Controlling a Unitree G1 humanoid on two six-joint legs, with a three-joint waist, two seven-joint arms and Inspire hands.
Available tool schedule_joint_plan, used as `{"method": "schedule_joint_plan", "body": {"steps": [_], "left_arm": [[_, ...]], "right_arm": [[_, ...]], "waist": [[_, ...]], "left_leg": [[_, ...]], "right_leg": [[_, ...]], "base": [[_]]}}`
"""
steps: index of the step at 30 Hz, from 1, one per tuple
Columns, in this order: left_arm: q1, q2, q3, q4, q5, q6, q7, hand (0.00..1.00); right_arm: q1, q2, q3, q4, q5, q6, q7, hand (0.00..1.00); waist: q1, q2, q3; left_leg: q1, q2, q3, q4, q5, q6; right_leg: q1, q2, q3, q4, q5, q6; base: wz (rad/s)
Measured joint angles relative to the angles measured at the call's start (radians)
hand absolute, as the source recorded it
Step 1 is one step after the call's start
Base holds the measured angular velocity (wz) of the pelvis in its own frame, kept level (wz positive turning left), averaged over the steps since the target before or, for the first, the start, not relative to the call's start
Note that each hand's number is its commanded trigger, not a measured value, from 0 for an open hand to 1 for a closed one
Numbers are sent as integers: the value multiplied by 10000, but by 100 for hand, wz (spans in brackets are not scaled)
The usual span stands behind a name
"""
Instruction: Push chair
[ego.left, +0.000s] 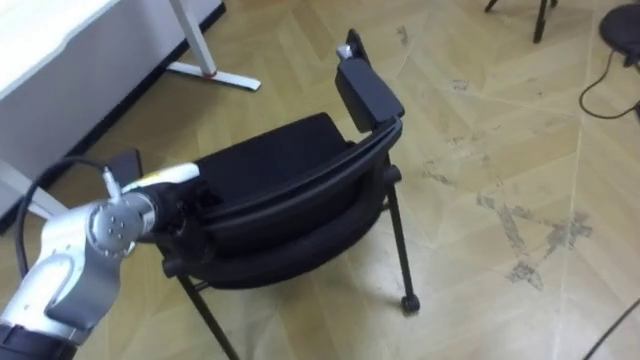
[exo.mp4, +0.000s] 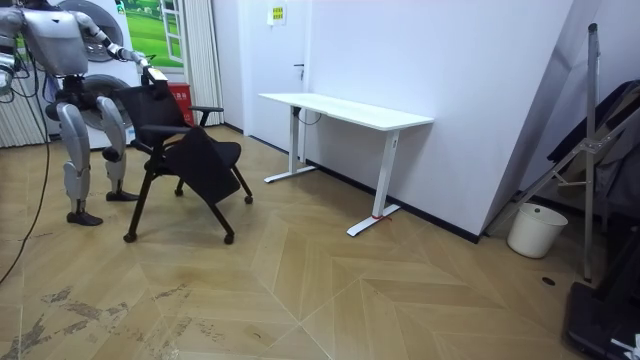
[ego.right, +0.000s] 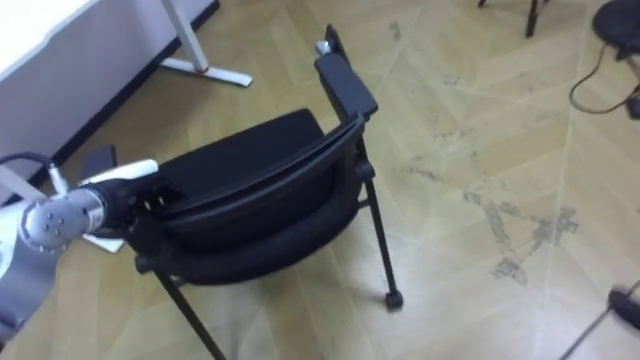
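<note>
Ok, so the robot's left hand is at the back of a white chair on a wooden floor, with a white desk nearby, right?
No, the chair is black, not white; the left eye view shows it. The rest stands: the left hand is at its back, the floor is wooden and a white desk stands nearby.

The black chair (ego.left: 290, 190) with armrests and small wheels stands upright on the wooden floor, near a white desk (exo.mp4: 350, 108).
</note>
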Motion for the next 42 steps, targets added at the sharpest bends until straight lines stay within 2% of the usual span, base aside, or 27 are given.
{"method": "schedule_joint_plan", "body": {"steps": [2, 4, 6, 8, 9, 10, 11, 14, 16, 19, 23, 25, 31, 34, 39, 42], "left_arm": [[-36, 6, -1, 14, -14, -30, -2, 100], [-169, 10, -5, 216, -60, -200, -7, 100], [-263, 9, -6, 379, -64, -343, 9, 100], [-491, 28, -13, 522, -69, -620, -31, 100], [-579, 72, -14, 580, -92, -749, -38, 100], [-734, 156, -38, 755, -112, -1045, -60, 100], [-819, 218, -91, 771, -122, -1182, -79, 100], [-866, 483, -96, 766, -124, -1496, -95, 100], [-901, 658, -112, 830, -195, -1680, -14, 100], [-921, 710, -125, 893, -155, -1971, 116, 100], [-1188, 687, -267, 1142, -142, -2359, 215, 100], [-1328, 664, -412, 1490, -219, -2547, 322, 100], [-1697, 657, -805, 1578, -331, -2716, 370, 100], [-1831, 657, -948, 1577, -396, -2847, 370, 100], [-1850, 656, -966, 1551, -479, -3104, 370, 100], [-1863, 650, -966, 1549, -476, -3215, 376, 100]], "right_arm": [[-92, -245, 124, -814, -915, 185, 55, 0], [-469, -758, 604, -1716, -2356, 341, 216, 0], [-951, -1105, 1154, -2312, -3333, 461, 567, 0], [-1444, -1595, 1895, -2853, -4263, 481, 1295, 0], [-1600, -1768, 2094, -2925, -4353, 493, 1492, 0], [-1921, -2117, 2455, -2987, -4585, 560, 2004, 0], [-2128, -2449, 2692, -3225, -4704, 656, 2573, 0], [-2555, -3084, 3170, -3779, -4787, 771, 3506, 0], [-2998, -3558, 3777, -3901, -5016, 770, 4497, 0], [-3461, -3681, 4383, -3933, -5449, 761, 5757, 0], [-3895, -3682, 4958, -3933, -5899, 734, 7122, 0], [-4165, -3682, 5707, -3940, -5927, 749, 8100, 0], [-4393, -3684, 6936, -3978, -6111, 683, 10055, 0], [-4396, -3683, 7181, -3980, -6110, 632, 10703, 0], [-4396, -3684, 7226, -3993, -6137, 425, 11384, 0], [-4406, -3699, 7651, -4026, -6379, 410, 11844, 0]], "waist": [[81, -4, 1], [218, -34, 21], [283, -81, 48], [429, -253, 158], [496, -296, 186], [587, -377, 186], [671, -481, 180], [850, -652, 187], [948, -871, 179], [1041, -1016, 166], [1257, -1045, 191], [1370, -1043, 200], [1759, -1114, 252], [1856, -1135, 264], [2064, -1138, 266], [2286, -1169, 272]], "left_leg": [[26, -14, 82, -18, -9, 15], [58, -15, 170, -22, -10, 17], [121, -14, 197, -57, -9, 19], [189, 1, 224, -58, -9, 19], [176, 1, 223, -59, -8, 19], [165, 3, 223, -59, -8, 19], [164, 8, 222, -63, -9, 19], [188, 28, 222, -93, -9, 18], [310, 47, 221, -94, -16, 6], [386, 71, 186, -93, -47, -27], [378, 85, 81, -121, -57, -23], [589, 116, 81, -260, -56, -26], [690, 138, 35, -418, -42, -62], [650, 138, -88, -422, -41, -63], [653, 137, -179, -429, -41, -63], [720, 147, -183, -491, -40, -64]], "right_leg": [[-31, -12, 93, 15, 32, 22], [-75, -12, 174, 63, 43, 30], [-60, -5, 198, 72, 49, 27], [-13, 8, 202, 15, 45, 27], [-24, 10, 206, 11, 45, 28], [-36, 12, 207, 3, 45, 28], [-26, 13, 193, -8, 43, 30], [20, 32, 185, -24, 62, 7], [196, 43, 154, -127, 82, -20], [420, 49, 15, -331, 155, -25], [531, 73, -116, -509, 219, -35], [696, 116, -128, -567, 223, -42], [709, 155, -188, -560, 223, -44], [718, 155, -339, -560, 223, -44], [722, 161, -354, -561, 223, -43], [699, 185, -347, -562, 223, -44]], "base": [[-17], [-12], [-6], [-2], [0], [0], [0], [0], [0], [8], [7], [0], [0], [10], [0], [-10]]}}
